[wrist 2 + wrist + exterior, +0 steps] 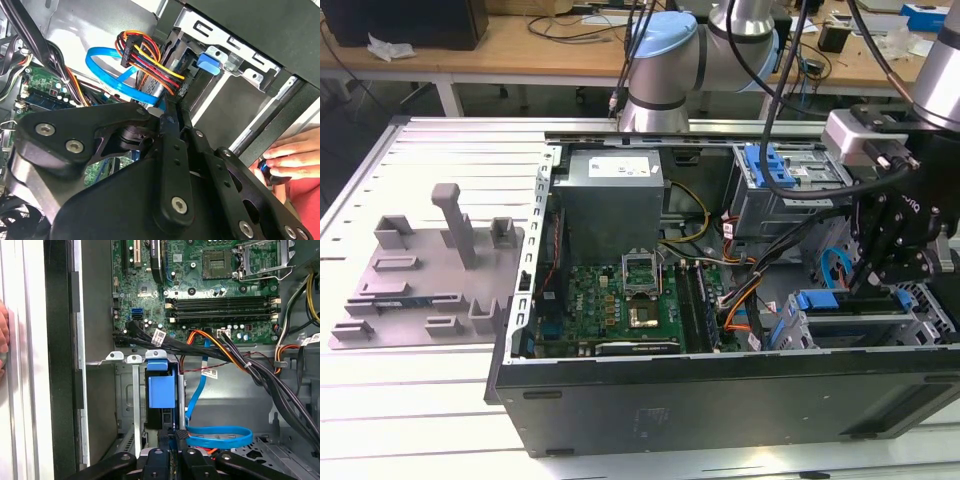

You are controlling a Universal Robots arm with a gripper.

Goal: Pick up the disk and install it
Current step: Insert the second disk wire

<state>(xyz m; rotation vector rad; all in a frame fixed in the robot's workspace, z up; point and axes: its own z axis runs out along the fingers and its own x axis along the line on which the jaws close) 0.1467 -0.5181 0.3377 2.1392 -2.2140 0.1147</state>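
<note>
Fingers (174,436) closed on disk (161,390), upright in drive cage (131,390).

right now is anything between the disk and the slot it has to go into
Nothing visible does. In the first wrist view the disk already sits in a slot of the drive cage, with the gripper right at its near end. The blue cable loops beside it, not across it.
</note>
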